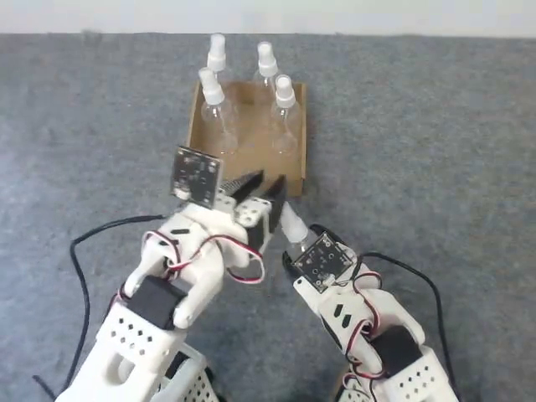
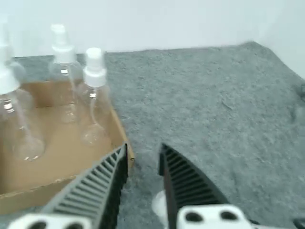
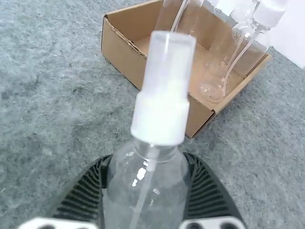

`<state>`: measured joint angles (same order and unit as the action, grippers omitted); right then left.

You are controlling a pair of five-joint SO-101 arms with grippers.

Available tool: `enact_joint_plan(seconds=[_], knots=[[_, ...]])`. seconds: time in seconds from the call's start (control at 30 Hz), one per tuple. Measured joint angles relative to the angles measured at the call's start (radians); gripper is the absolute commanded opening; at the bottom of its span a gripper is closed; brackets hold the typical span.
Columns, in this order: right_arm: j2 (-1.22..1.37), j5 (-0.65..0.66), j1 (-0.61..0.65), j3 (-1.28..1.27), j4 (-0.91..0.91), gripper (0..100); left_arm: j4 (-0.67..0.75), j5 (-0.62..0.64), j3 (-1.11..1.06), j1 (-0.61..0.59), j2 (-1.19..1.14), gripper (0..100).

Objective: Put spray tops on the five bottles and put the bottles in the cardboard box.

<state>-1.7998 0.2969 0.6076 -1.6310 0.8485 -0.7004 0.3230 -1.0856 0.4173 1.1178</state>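
Observation:
A cardboard box [image 1: 293, 172] stands at the far middle of the grey carpet, and several clear bottles [image 1: 283, 117] with white spray tops stand upright inside it. My right gripper [image 3: 148, 168] is shut on another clear bottle [image 3: 145, 195], whose white spray top [image 3: 164, 105] points toward the box's near corner. In the high view this bottle's top [image 1: 293, 224] lies just short of the box's front wall. My left gripper [image 1: 266, 186] hangs open over that front edge, right beside the held bottle, with nothing between its fingers [image 2: 183, 181].
Grey carpet [image 1: 435, 151] covers the table on both sides of the box. Black cables [image 1: 79, 276] trail beside the left arm and behind the right arm. The box's near part [image 2: 57, 152] is bare cardboard.

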Motion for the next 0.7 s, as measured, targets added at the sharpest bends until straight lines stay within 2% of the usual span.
enact_joint_plan(seconds=[0.23,0.53,0.7], knots=[[0.0,0.0,0.0,0.0,0.0,0.7,-0.002,-0.005,-0.009,-0.021,0.0,8],[0.002,0.0,-0.003,0.0,0.0,0.7,0.048,-0.184,-0.153,-0.021,0.0,8],[0.002,0.0,-0.003,0.0,0.0,0.7,0.051,-0.196,-0.158,0.031,0.0,8]])
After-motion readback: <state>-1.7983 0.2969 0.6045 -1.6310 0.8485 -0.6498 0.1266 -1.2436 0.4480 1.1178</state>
